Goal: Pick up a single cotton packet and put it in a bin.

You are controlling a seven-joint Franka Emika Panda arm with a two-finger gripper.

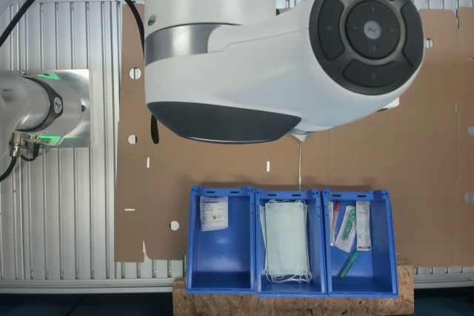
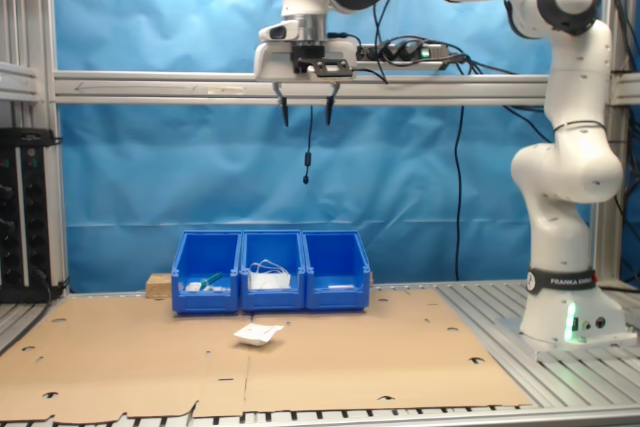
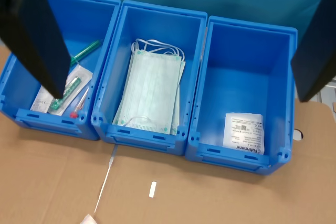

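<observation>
On the cardboard in your second exterior view: one small flat white cotton packet (image 2: pixel 259 333) | wrist view: another packet (image 3: pixel 243 132) inside the deep blue plastic bin (image 3: pixel 247 51) | three bins | gripper (image 2: pixel 306 112) spread, empty.

White cotton packet (image 1: pixel 214 214) in the blue bin (image 1: pixel 221 280) beside the bin of green masks (image 1: pixel 287 240).

first exterior overhead; second exterior frontal, far; both share bins (image 1: pixel 289 242).

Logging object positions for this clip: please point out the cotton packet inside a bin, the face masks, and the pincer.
Small flat white cotton packet (image 3: pixel 243 133): wrist view, printed face.
Pale green face masks (image 3: pixel 151 91): wrist view, top mask's middle.
Pincer (image 2: pixel 307 105): second exterior view, between fingertips.
</observation>
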